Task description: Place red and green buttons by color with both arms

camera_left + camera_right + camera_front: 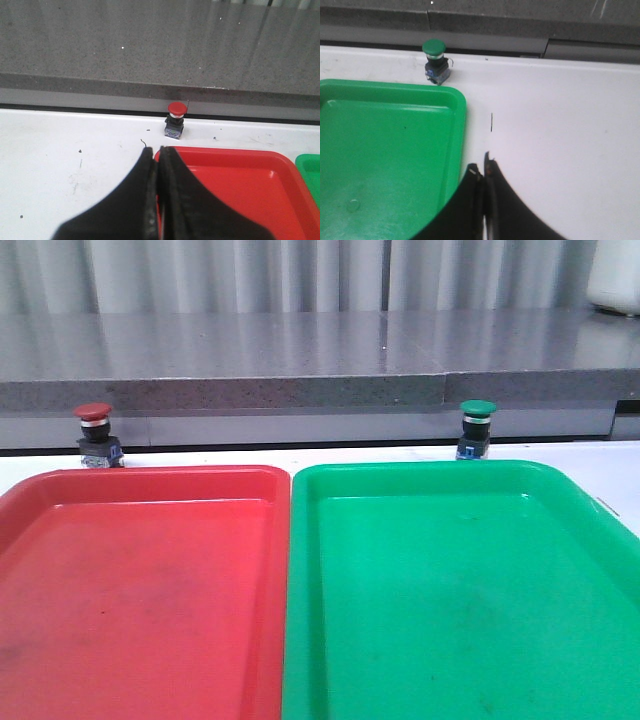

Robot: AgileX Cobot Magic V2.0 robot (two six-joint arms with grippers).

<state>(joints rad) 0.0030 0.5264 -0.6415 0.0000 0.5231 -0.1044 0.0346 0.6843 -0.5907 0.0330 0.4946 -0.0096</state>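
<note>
- Two trays fill the near part of the front view, side by side on the white table (620,465): the red tray (140,590) on the left, the green tray (460,590) on the right, their inner rims touching or nearly so.
- Neither tray holds a button; both floors show only faint scuffs.
- Red button (96,435) stands upright on the table just behind the red tray's far left corner, cap up, blue-clear base down.
- Green button (476,428) stands upright just behind the green tray's far rim, right of that tray's middle.
- Both buttons sit close to the grey ledge (300,390) that runs along the table's far edge, well apart from each other.
- No arm appears in the front view.
- Left gripper (158,152), seen in its wrist view, has its black fingers pressed together with nothing between them; its tips hang over the red tray's corner, with the red button (176,119) beyond, not touched.
- Right gripper (482,167), seen in its wrist view, is likewise closed and empty, with only a thin seam between the fingers; it sits beside the green tray's (385,150) outer rim over bare table, and the green button (435,61) stands past the tray's far corner, apart from it.
</note>
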